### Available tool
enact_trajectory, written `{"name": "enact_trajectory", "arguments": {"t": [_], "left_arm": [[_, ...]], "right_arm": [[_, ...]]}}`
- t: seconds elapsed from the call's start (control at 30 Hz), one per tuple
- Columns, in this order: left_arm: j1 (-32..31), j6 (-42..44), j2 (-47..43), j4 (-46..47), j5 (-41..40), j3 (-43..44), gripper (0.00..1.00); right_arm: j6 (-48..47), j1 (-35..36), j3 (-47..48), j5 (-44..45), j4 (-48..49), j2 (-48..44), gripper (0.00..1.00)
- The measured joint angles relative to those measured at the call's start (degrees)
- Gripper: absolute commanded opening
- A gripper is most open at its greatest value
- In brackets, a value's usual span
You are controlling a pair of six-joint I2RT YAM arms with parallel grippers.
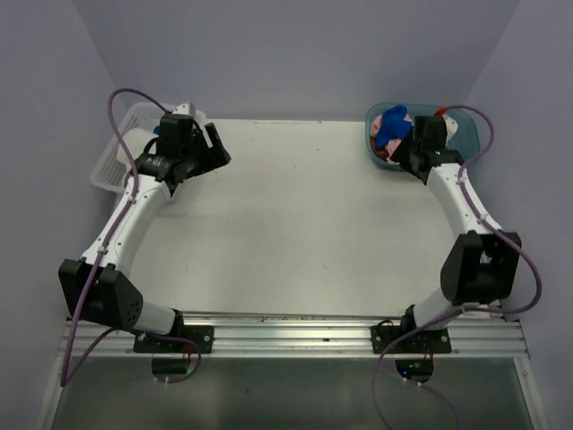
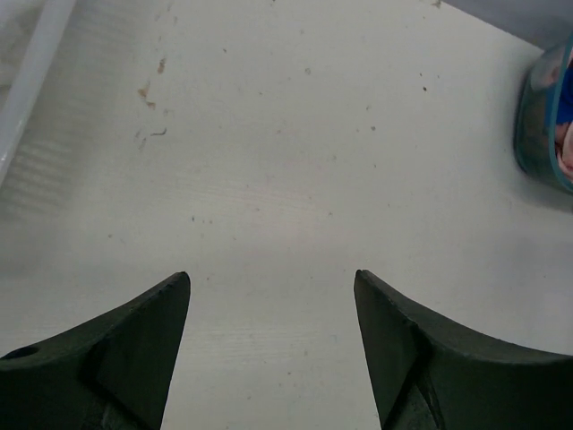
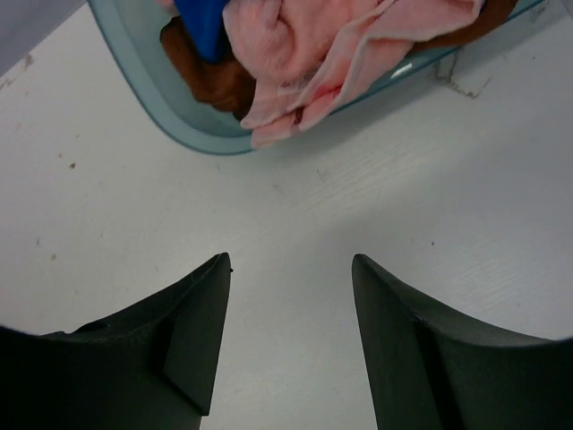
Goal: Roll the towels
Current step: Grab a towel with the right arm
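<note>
The towels lie heaped in a teal tub [image 1: 471, 136] at the table's far right corner: a pink towel [image 1: 395, 115], a royal blue towel [image 1: 389, 135] and a brown one under them. In the right wrist view the pink towel [image 3: 304, 45] spills over the tub's rim [image 3: 152, 98], with the blue towel [image 3: 206, 22] and the brown towel [image 3: 210, 81] beside it. My right gripper [image 3: 291, 260] is open and empty over bare table just short of the tub, as the top view [image 1: 405, 154] shows. My left gripper [image 1: 213, 148] is open and empty at the far left, over bare table [image 2: 273, 276].
A white mesh basket [image 1: 116, 161] stands at the far left corner behind the left arm; its edge [image 2: 27, 81] shows in the left wrist view. The teal tub [image 2: 537, 116] shows at that view's right edge. Walls close the table on three sides.
</note>
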Motion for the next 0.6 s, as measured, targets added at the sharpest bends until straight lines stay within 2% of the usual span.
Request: {"name": "enact_trajectory", "arguments": {"t": [0.17, 0.33, 0.5, 0.57, 0.6], "left_arm": [[-4.0, 2.4, -2.4, 0.1, 1.2, -3.1, 0.77], [-4.4, 3.0, -3.2, -0.2, 2.8, -7.3, 0.77], [-4.6, 3.1, -3.3, -0.9, 3.9, -9.6, 0.77], [-4.8, 3.1, -3.3, -1.0, 4.1, -9.9, 0.76], [-4.9, 3.1, -3.4, -1.1, 4.1, -10.1, 0.76]], "right_arm": [[-1.1, -3.7, 17.8, 0.2, -1.9, 17.8, 0.65], [-1.9, -4.6, 37.6, 0.5, -3.3, 34.2, 0.64], [-1.9, -5.6, 52.3, 1.0, -3.8, 46.7, 0.61], [-1.7, -5.9, 56.2, 0.9, -4.1, 50.8, 0.44], [-1.5, -5.9, 57.0, 0.7, -4.0, 52.2, 0.28]]}}
